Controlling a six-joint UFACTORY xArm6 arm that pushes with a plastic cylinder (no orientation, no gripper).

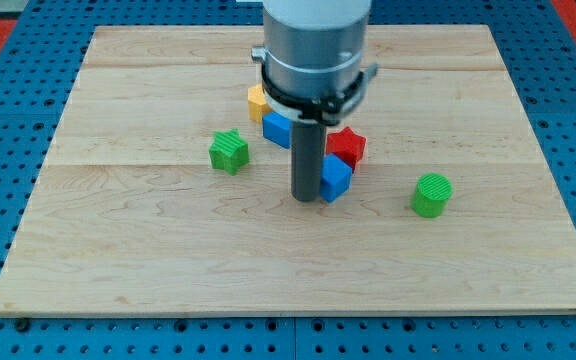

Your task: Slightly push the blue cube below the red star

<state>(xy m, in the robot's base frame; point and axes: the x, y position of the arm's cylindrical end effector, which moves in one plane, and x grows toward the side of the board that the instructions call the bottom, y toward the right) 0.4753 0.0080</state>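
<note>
The red star (347,146) lies near the board's middle. A blue cube (336,179) sits just below it, touching its lower edge. My tip (306,198) stands right at the blue cube's left side, touching or nearly touching it. A second blue block (277,129) lies up and left of the rod, partly hidden by it. A yellow block (258,101) lies above that one, partly hidden by the arm.
A green star-like block (229,151) lies at the left of the cluster. A green cylinder (431,194) stands at the right. The wooden board (118,250) rests on a blue perforated table. The arm's grey body hides the board's top middle.
</note>
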